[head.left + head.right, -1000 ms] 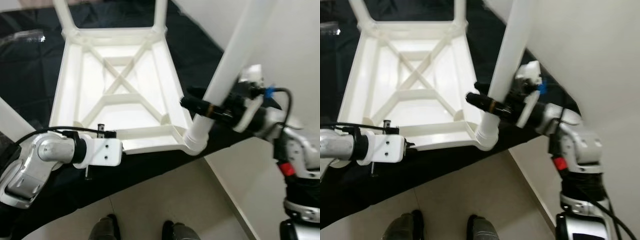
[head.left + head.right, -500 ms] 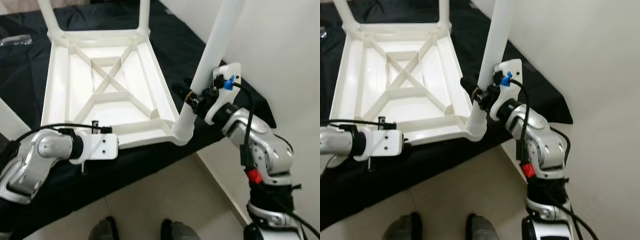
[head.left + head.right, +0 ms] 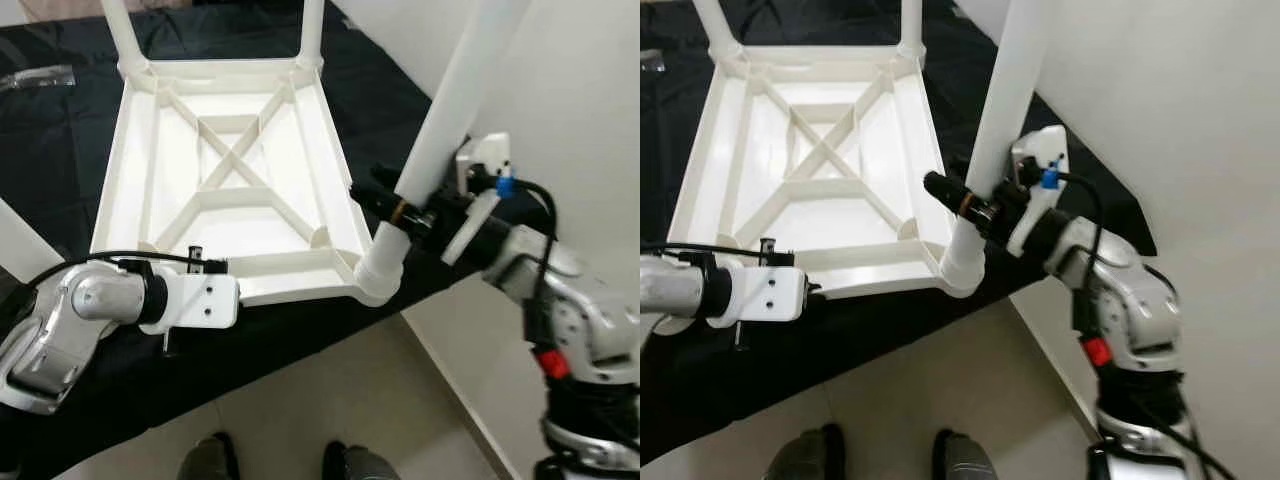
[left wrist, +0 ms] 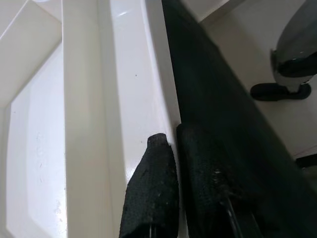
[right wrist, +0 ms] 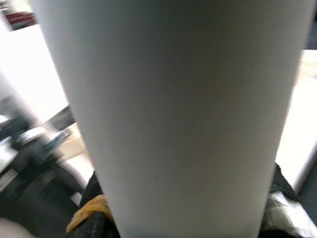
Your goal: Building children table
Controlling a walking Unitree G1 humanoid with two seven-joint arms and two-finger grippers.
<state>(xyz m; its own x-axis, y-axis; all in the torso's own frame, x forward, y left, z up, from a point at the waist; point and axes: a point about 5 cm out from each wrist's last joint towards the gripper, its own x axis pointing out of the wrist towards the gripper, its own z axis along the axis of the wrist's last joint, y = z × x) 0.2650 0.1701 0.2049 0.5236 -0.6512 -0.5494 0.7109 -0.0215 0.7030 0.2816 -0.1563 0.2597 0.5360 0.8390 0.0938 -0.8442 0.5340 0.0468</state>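
Lying upside down on a black cloth (image 3: pixel 60 130), the white plastic table (image 3: pixel 230 170) shows its underside, with ribs that cross in the middle. The cloth covers a low surface, and past its near edge there is a pale tiled floor (image 3: pixel 330 410). A white wall (image 3: pixel 590 110) stands on the right side.

Two white legs (image 3: pixel 125 35) rise from the far corners of the table. A third leg (image 3: pixel 440 140), long and round, stands in the socket at the near right corner and leans a little to the right toward the wall. One more white leg (image 3: pixel 15 240) is at the left edge of the scene, and I cannot tell what it joins.

The right gripper (image 3: pixel 400 208) is at the lower part of the third leg, just above the socket. Its black fingers (image 3: pixel 945 190) are closed around the leg from both sides and hold it. In the right wrist view the leg (image 5: pixel 173 114) is very close to the camera.

The left gripper (image 4: pixel 173 148) is at the near edge of the table, on the left side. Its two fingers (image 4: pixel 153 188) are almost together and pinch the thin rim of the table (image 4: pixel 124 94) where it meets the cloth (image 4: pixel 218 109).

At the near edge of the floor the two dark shoes (image 3: pixel 210 460) of a person are visible.
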